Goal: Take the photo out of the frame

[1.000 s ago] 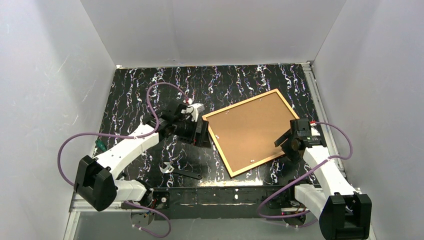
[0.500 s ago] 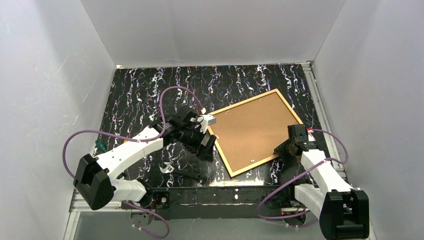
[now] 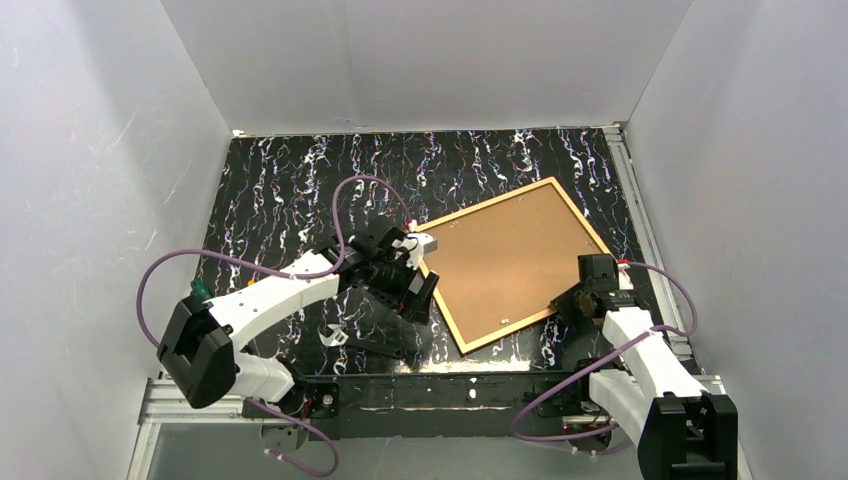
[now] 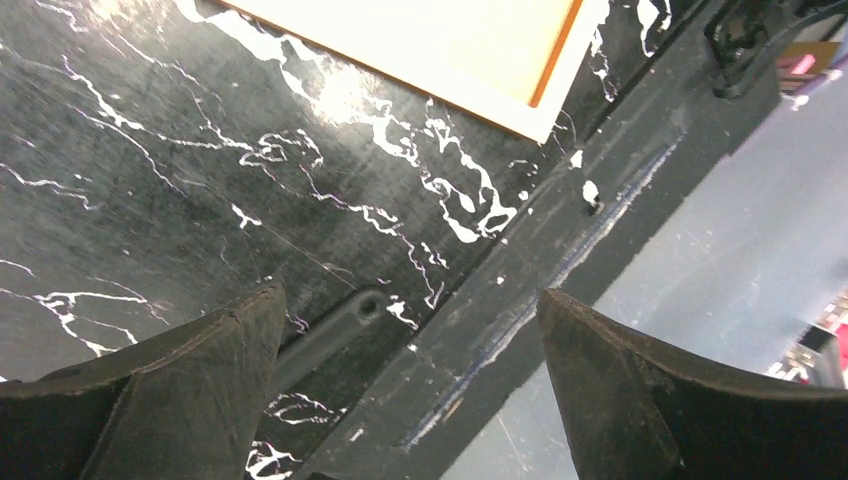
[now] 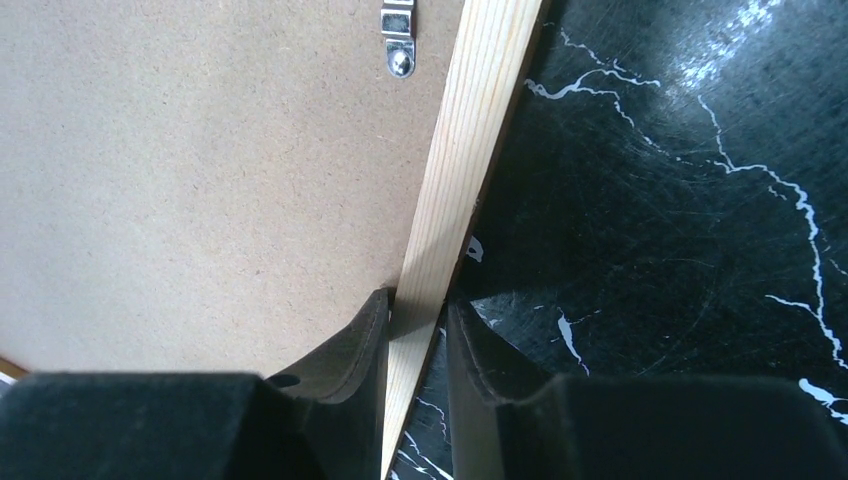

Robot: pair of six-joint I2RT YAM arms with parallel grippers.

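Right, starting at my end: a wrench (image 3: 343, 338) lies on the black marbled table (image 3: 280, 190) just ahead of the left arm's base. Slightly further out, the left gripper (image 3: 416, 296) hangs low beside the near left side of the frame (image 3: 484, 206). Its fingers (image 4: 190, 400) are spread wide with nothing between them. Its wrist camera gives me only bare tabletop, the end of the wrench's handle, the table's front strip and one corner of the frame beyond.

Over on the other side, the right gripper (image 3: 570, 300) is down at the frame's near right edge. On its wrist camera I can see both fingers (image 5: 355, 350) pinched onto the thin wooden rail, one on the inner side and one on the outer side.

The frame lies flat and face down, turned at an angle like a diamond, right of the table's middle. The photo (image 3: 505, 260) sits inside it, with only its plain tan backing showing. A small metal clip (image 5: 398, 40) by the rail sits on that backing, further along from the grip.
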